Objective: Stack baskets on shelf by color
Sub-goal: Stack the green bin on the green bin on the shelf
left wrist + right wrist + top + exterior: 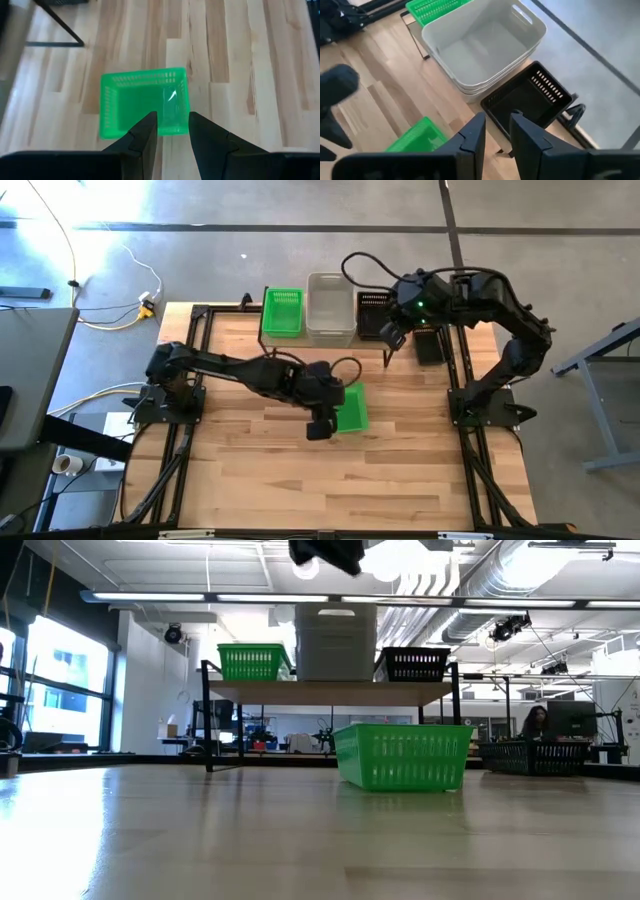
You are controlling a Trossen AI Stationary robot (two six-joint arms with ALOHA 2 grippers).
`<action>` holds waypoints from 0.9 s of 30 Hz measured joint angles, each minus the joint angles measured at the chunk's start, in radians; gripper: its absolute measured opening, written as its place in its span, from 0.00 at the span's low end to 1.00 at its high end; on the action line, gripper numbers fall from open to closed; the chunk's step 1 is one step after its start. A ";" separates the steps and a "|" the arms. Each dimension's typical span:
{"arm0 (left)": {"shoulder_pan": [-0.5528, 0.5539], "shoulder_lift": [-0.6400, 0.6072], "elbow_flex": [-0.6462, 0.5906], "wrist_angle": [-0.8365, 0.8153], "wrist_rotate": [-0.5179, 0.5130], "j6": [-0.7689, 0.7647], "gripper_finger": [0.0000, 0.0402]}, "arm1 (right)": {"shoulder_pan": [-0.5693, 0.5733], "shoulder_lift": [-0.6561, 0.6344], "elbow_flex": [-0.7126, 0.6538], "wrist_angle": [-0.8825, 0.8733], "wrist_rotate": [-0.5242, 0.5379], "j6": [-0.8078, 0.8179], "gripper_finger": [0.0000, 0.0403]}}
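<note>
On the shelf [330, 692] at the table's far edge stand a green basket [282, 312], a stack of whitish-grey baskets [330, 308] and a black basket [374, 315]. Another green basket [353, 408] rests on its bottom on the table's middle; it also shows in the left wrist view [144, 102] and the low view [403, 755]. My left gripper [172, 131] is open and empty, high above this basket's near-left side [322, 425]. My right gripper [495, 132] is open and empty, above the shelf's black basket [527, 97].
One more black basket [431, 344] stands on the table just right of the shelf and shows far back in the low view [540, 755]. The shelf's thin black legs [208, 725] stand on the far part of the table. Bare wood lies in front of the green basket.
</note>
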 joint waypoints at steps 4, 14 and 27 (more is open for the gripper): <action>0.000 0.043 0.000 0.012 0.014 -0.006 0.25 | -0.001 0.000 0.000 0.000 0.022 -0.022 0.19; 0.000 0.117 -0.002 0.084 0.047 -0.024 0.25 | -0.016 0.000 0.000 -0.001 0.021 -0.046 0.19; -0.009 0.233 0.000 0.134 0.089 -0.023 0.25 | -0.016 0.000 0.000 -0.001 0.018 -0.046 0.19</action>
